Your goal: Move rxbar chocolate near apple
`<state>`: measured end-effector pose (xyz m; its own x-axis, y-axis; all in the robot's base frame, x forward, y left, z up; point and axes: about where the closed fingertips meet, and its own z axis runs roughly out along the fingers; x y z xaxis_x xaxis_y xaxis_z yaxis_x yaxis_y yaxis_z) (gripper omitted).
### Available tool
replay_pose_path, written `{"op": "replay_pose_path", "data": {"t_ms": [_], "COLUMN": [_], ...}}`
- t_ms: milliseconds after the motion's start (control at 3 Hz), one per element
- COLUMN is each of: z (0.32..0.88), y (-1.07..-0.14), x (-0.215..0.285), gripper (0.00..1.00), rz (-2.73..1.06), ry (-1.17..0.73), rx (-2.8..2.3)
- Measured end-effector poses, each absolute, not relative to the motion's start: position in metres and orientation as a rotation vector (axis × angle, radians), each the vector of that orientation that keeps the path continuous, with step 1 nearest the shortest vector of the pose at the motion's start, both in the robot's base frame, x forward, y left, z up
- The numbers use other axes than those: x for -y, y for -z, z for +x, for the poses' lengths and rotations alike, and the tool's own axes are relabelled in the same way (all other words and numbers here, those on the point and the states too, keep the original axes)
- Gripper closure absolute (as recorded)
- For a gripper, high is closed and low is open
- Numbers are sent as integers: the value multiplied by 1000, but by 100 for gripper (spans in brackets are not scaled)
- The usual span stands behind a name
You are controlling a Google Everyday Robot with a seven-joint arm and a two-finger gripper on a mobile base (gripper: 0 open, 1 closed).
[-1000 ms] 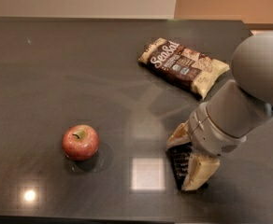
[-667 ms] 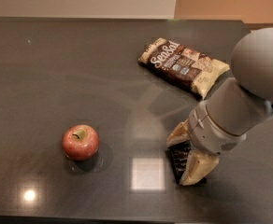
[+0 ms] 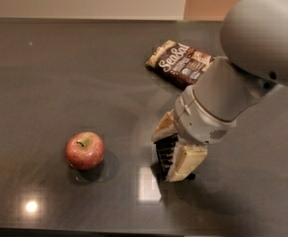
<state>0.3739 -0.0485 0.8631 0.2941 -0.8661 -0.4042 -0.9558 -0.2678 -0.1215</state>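
Observation:
The red apple (image 3: 85,150) with a yellowish-green patch at its stem sits on the dark counter at the lower left. The rxbar chocolate (image 3: 165,153), a black wrapped bar with white text, stands on edge between my gripper's cream fingers. My gripper (image 3: 172,152) is shut on the bar, low over the counter, well to the right of the apple. The grey arm comes in from the upper right and hides part of the snack bag.
A brown-and-cream "Sea Salt" snack bag (image 3: 180,62) lies flat at the back, behind the arm. The counter's front edge (image 3: 85,229) runs along the bottom of the view. A wall stands behind the counter.
The gripper with the bar has shifted slightly left toward the apple. The apple and the snack bag have not moved.

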Motion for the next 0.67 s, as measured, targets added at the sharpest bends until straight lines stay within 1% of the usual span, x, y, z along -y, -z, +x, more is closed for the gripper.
{"op": "replay_pose_path", "data": {"t_ms": [667], "z": [389], "y": [-871], "x": [-8], "gripper": [100], "rz": [-2241], "ry": [-444], "rx": [-1596]}}
